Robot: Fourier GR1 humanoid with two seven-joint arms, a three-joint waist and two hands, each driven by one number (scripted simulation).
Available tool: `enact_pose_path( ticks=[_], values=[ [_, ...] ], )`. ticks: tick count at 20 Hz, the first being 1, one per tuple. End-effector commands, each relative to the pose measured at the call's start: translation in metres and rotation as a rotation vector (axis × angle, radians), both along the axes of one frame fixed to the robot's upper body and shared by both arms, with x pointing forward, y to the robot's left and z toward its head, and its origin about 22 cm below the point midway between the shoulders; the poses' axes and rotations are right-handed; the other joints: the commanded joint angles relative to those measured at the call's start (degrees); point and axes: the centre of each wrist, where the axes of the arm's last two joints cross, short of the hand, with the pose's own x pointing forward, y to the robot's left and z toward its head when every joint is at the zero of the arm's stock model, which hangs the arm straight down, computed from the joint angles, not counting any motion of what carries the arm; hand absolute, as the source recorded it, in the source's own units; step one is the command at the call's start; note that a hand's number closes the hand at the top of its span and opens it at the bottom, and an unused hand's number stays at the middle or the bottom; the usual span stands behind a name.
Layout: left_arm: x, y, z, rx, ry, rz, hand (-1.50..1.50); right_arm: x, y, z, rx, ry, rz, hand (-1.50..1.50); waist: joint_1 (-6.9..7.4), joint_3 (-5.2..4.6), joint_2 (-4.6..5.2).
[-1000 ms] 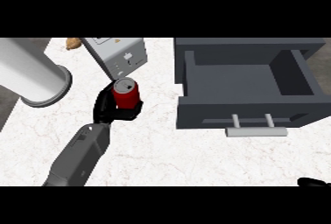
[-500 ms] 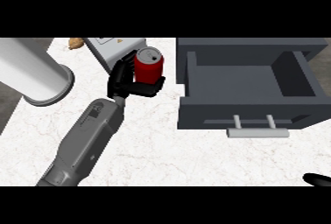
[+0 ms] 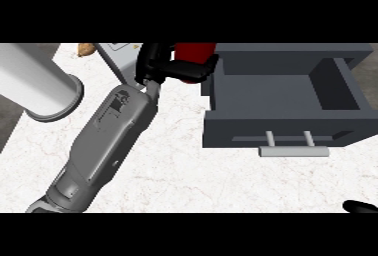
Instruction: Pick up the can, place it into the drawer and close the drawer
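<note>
Left of drawer (image 3: pixel 244 127): can (image 3: pixel 194 50), left hand (image 3: pixel 176 70) fingers curled round it.
Move: best carried clear over the drawer's wall, lowered inside, then released.

Single head view, high above the counter (image 3: pixel 192 175), facing steeply down at close range; drawer (image 3: pixel 284 131) fills the frame's upper right.

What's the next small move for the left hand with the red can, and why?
Probably shift the black left hand a little toward the view's right. Its fingers are curled round the red cylindrical can, which sits by the view-left wall of the open dark grey drawer, not yet over its inside. Lowering now would likely hit that wall.
</note>
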Motion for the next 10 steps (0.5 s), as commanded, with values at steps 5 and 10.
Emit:
enact_pose_path(
  ticks=[5, 10],
  values=[
    [0.007, -0.053, 0.076, 0.055, -0.019, -0.031, 1.50, 0.004, 0.003, -0.004, -0.001, -0.001, 0.017, -1.50, -0.64, 0.02, 0.22],
    [0.010, -0.072, 0.099, 0.072, 0.015, -0.027, 1.50, 0.003, 0.006, 0.013, -0.012, -0.012, 0.020, -1.50, -0.61, 0.00, 0.23]
  ],
)
